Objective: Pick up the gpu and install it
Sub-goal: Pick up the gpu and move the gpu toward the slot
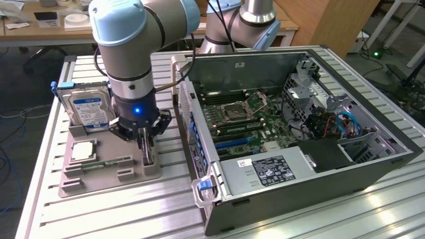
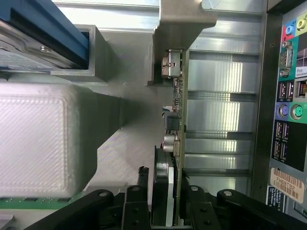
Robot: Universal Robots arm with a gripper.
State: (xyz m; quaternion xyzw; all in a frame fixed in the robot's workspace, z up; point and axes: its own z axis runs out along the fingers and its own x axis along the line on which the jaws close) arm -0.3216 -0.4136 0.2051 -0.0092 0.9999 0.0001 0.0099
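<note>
Arm's black gripper (image 2: 164, 175) is right down over the thin dark green-edged gpu (image 2: 175, 110), which stands on edge in its slot in the grey plastic holder tray (image 1: 99, 181) on the slatted metal worktop (image 1: 133, 211), beside the open PC case (image 1: 299, 124). Jaws sit narrow either side of the card, a sliver of gap showing on one side

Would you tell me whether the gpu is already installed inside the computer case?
No, the gpu stands on edge in the grey holder outside the computer case, under the gripper.
</note>
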